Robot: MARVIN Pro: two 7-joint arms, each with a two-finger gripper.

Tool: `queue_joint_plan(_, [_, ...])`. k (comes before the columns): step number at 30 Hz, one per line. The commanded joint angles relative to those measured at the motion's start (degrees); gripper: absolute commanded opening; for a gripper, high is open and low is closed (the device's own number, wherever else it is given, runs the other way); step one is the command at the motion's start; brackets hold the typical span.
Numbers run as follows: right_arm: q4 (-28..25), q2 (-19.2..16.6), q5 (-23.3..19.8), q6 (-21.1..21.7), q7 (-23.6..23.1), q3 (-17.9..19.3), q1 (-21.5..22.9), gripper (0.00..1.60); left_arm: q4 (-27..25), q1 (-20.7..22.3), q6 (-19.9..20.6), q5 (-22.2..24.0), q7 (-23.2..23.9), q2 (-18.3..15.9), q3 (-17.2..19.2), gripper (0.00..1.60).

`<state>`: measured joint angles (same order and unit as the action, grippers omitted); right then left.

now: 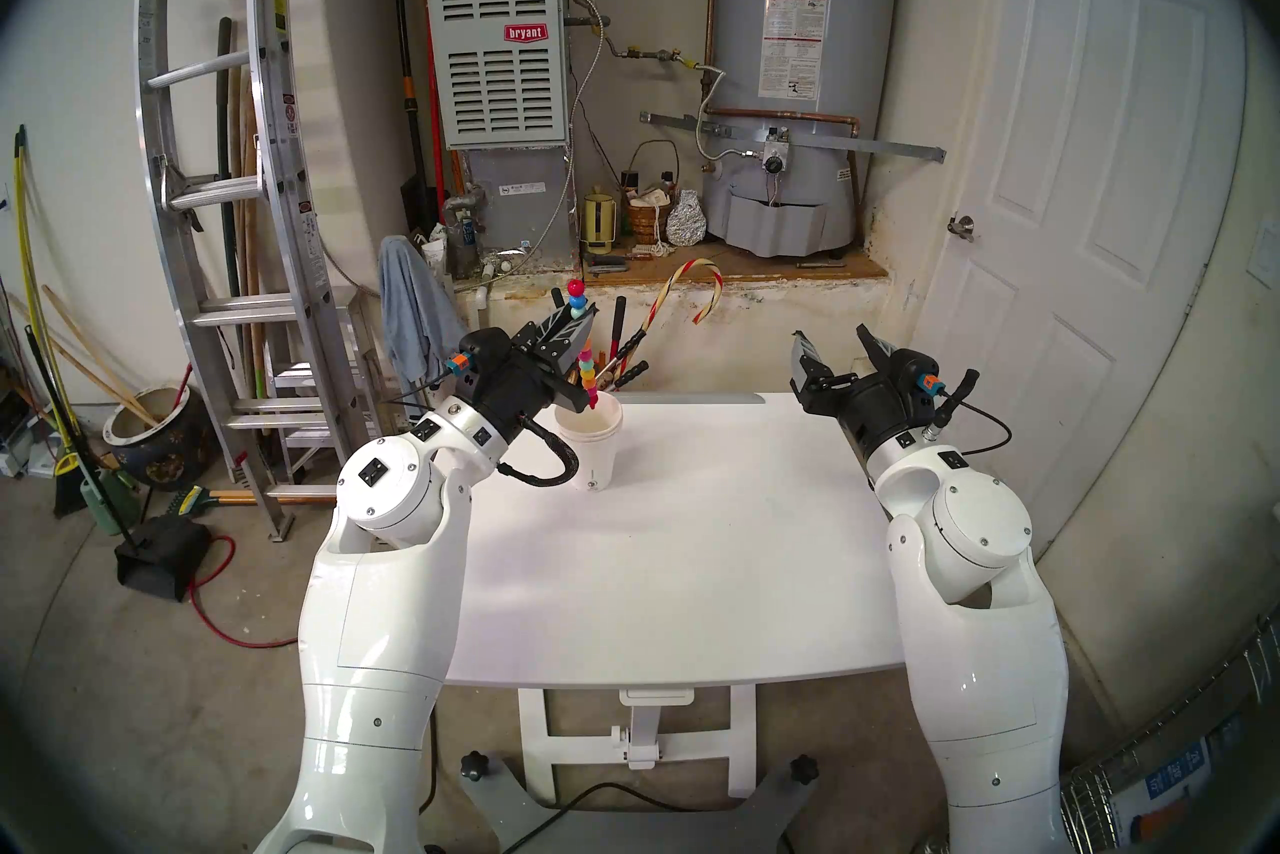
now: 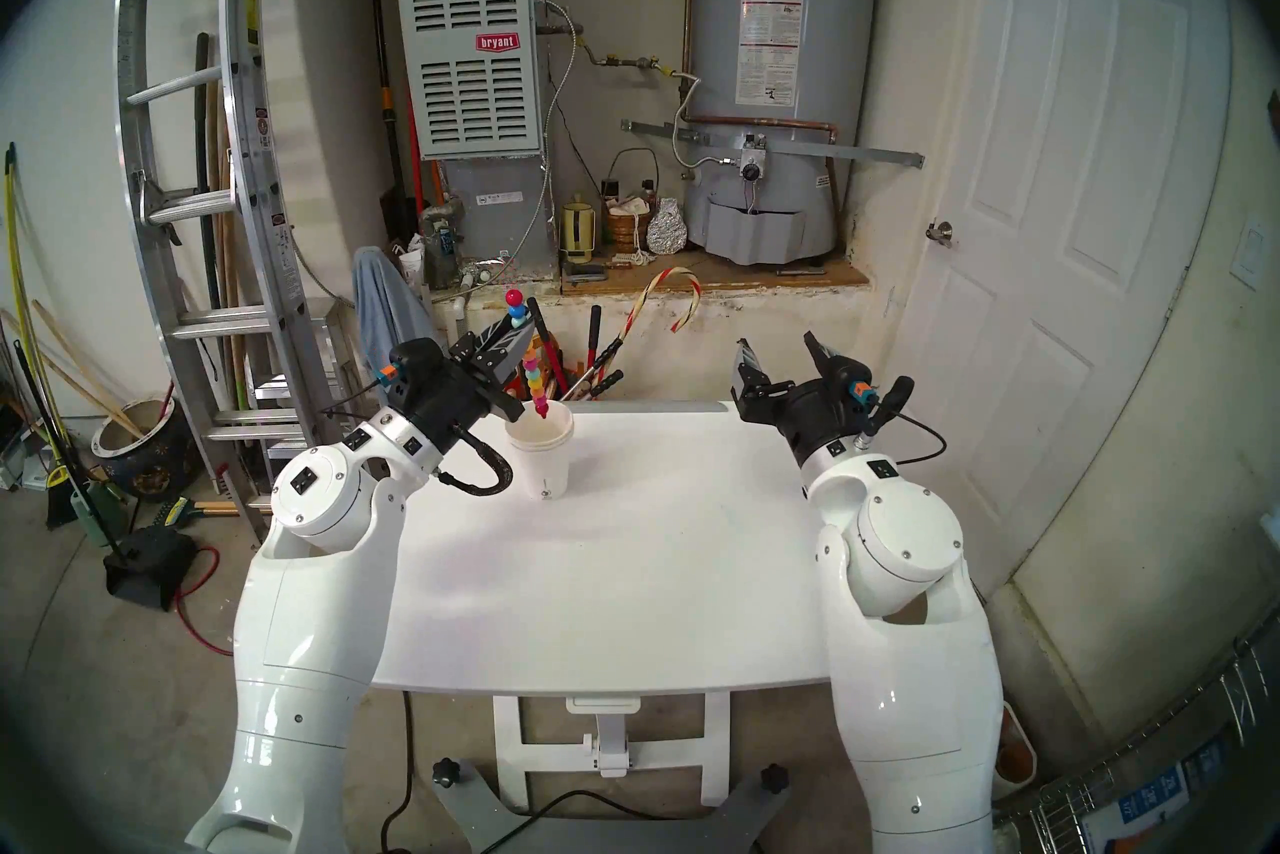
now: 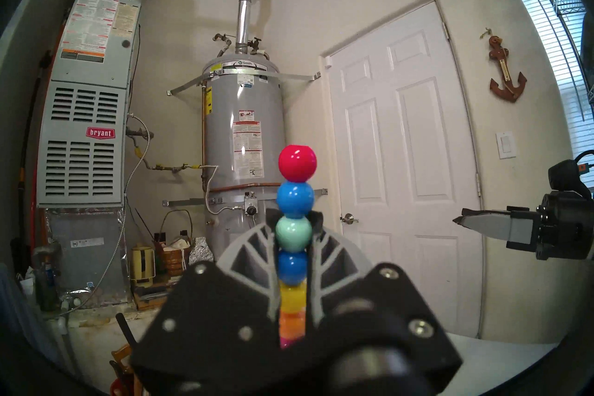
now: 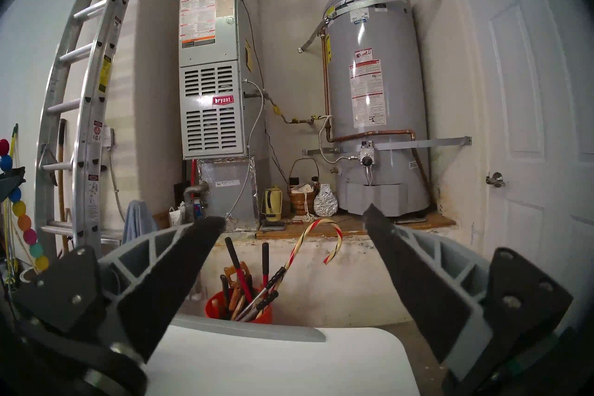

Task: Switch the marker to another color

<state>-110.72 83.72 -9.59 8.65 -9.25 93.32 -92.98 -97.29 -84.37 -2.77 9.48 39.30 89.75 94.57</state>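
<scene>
Centrally, a white table (image 1: 692, 554) carries stacked white cups (image 1: 590, 444) (near its far left corner). Above them the left gripper (image 1: 578, 324) clamps the upright bead marker (image 1: 587, 371), tip at the cup mouth, while the right gripper (image 1: 837, 348) gapes wide, empty.

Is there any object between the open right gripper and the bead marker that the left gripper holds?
Nothing visible. The right gripper faces open air above the bare white table; the marker, clamped upright in the left gripper, hangs over the paper cups, which stand lower.
</scene>
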Motion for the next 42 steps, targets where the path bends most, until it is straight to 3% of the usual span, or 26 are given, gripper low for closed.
queue_joint_plan(1, [-0.7,0.2,-0.3,-1.5,-0.4,-0.1,0.2,1.60,1.9,-0.3,-2.0,-0.8,-0.2,0.0,-0.2,0.00])
queue_joint_plan(42, [1.9,0.5,0.4,-3.6,-0.9,-0.1,0.6,1.60,9.1,0.5,-3.8,-5.4,-0.4,-0.1,-0.7,0.00])
